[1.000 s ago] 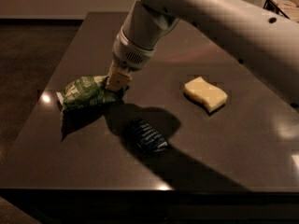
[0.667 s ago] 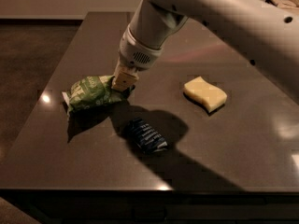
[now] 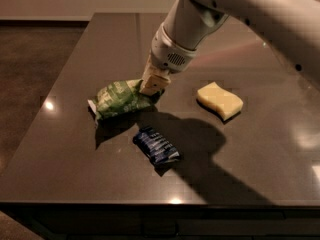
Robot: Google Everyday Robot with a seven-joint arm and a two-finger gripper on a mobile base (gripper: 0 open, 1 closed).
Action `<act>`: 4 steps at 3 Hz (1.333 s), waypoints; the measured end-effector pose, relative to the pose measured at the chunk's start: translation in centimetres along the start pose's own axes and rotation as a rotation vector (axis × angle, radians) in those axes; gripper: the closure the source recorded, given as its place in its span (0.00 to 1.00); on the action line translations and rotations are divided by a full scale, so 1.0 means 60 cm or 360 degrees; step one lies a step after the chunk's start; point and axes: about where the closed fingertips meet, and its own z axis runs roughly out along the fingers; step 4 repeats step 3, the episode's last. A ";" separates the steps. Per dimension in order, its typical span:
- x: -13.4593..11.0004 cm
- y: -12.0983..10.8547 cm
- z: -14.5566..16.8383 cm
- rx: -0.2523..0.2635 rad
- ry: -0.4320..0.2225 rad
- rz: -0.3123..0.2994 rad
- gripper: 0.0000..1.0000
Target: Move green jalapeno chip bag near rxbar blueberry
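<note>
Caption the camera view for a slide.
The gripper is letting go of the green jalapeno chip bag at one end, just behind the rxbar blueberry; a yellow sponge lies nearby.

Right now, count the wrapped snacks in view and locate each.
2. The green jalapeno chip bag, left of centre, is being released at its right end by the gripper. The rxbar blueberry lies in front of it, toward the near edge. The arm may hide more.

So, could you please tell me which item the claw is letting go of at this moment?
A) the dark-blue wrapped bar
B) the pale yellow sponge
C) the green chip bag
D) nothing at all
C: the claw is letting go of the end of the green chip bag nearer the sponge, while the sponge and the blue bar lie apart from it.
</note>
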 end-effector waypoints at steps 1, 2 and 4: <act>0.024 0.008 -0.012 -0.0062 -0.0021 -0.0038 0.12; 0.037 0.021 -0.014 -0.0130 -0.0052 -0.0107 0.00; 0.037 0.021 -0.013 -0.0132 -0.0052 -0.0116 0.00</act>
